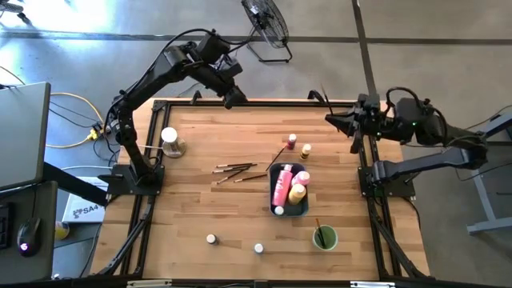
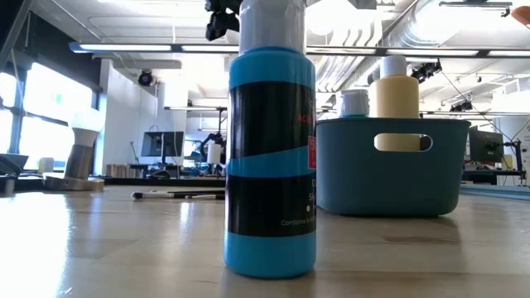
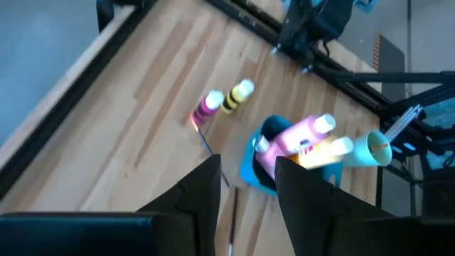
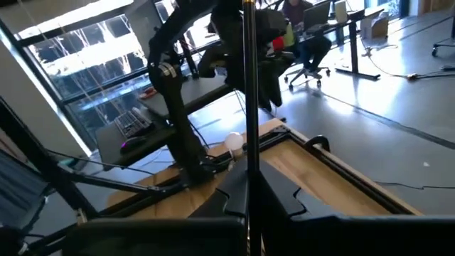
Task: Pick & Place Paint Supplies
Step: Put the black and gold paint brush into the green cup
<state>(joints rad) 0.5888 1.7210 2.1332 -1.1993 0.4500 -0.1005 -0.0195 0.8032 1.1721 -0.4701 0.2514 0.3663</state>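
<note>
My right gripper (image 1: 334, 118) is clamped on a thin paintbrush (image 4: 248, 107) at the table's (image 1: 200, 200) far right edge. My left gripper (image 1: 234, 99) hangs empty at the far edge, fingers (image 3: 202, 195) parted. The pink bottle (image 1: 281, 189) and yellow bottle (image 1: 297, 193) lie in the tray (image 1: 304, 206); loose brushes (image 1: 236, 169) lie just left of it.

The blue bottle (image 2: 271, 157) carries small white print mostly too blurred to read; little other text is legible

Wooden table (image 1: 200, 160), blue-grey tray (image 1: 304, 206), green cup (image 1: 325, 238), loose paintbrushes (image 1: 236, 170), two small bottles (image 1: 298, 145), two tiny jars (image 1: 211, 238)
</note>
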